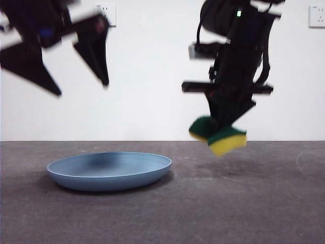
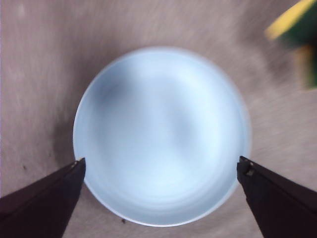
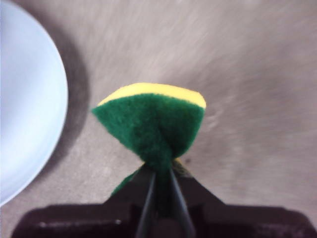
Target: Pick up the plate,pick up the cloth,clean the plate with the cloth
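The light-blue plate [image 1: 109,171] lies flat on the grey table at the left; it fills the left wrist view [image 2: 161,134]. My left gripper [image 1: 81,86] hangs open high above it, jaws wide apart and empty [image 2: 161,171]. My right gripper [image 1: 223,127] is shut on the cloth [image 1: 219,136], a yellow sponge with a green scouring top, and holds it squeezed in the air above the table to the right of the plate. In the right wrist view the cloth [image 3: 153,124] sticks out past the shut gripper [image 3: 161,171], with the plate's rim [image 3: 29,114] at one side.
The grey table [image 1: 254,203] runs to a white wall behind. Wall sockets [image 1: 108,13] sit high on the wall at the left and at the right [image 1: 317,16].
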{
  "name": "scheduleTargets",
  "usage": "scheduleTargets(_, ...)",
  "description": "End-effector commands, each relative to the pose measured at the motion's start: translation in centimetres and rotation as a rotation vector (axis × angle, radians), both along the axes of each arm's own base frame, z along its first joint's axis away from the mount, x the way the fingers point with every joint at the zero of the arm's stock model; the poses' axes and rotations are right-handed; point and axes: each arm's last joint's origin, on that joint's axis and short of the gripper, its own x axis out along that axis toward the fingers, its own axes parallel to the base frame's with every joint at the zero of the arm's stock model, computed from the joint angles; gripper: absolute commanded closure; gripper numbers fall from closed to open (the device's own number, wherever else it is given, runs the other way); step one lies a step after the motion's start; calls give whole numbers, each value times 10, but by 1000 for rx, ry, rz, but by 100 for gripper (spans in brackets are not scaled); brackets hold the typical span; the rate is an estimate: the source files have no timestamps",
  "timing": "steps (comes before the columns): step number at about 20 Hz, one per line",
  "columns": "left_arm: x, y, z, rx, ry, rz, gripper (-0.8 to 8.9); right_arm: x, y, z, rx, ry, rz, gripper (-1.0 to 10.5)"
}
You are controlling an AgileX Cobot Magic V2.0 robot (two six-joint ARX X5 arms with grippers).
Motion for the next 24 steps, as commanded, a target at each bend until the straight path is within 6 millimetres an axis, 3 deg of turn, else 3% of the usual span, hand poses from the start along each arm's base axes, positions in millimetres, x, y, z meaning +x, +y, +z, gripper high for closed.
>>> scheduleTargets(1, -18, 6, 19, -37, -61, -6, 279, 8, -1, -24, -3, 73, 7, 946)
scheduleTargets(4, -36, 15, 37, -74, -119, -5, 279, 14, -4, -46, -10, 148, 4, 934)
scheduleTargets(5, -40, 18, 40, -77, -125, -5, 279, 15, -4, -49, -17, 156, 1, 865)
scheduleTargets(8, -44, 20, 40, -65, -109, -3, 279, 15, -4, -50, -18, 158, 1, 431)
scheduleTargets(9, -45, 20, 39, -60, -104, -3, 279, 15, -4, -50, -20, 160, 1, 346)
scheduleTargets(10, -45, 20, 39, -59, -104, -5, 279, 15, -4, -50, -24, 164, 0, 335)
scheduleTargets(15, -45, 20, 39, -55, -106, -7, 279, 13, -5, -44, -19, 155, 0, 349)
scheduleTargets(19, -44, 21, 39, -34, -118, 10, 285, -2, -12, -4, 13, 99, 1, 360)
scheduleTargets(20, -44, 21, 39, -22, -124, 21, 354, -8, -16, 9, 23, 82, 0, 489)
scheduleTargets(22, -43, 22, 39, 10, -142, 41, 637, -21, -23, 32, 38, 53, 1, 903)
scheduleTargets(23, -43, 23, 39, 35, -155, 46, 789, -28, -26, 44, 49, 29, 4, 949)
scheduleTargets(24, -43, 23, 39, 49, -163, 52, 825, -32, -29, 53, 63, 7, 6, 956)
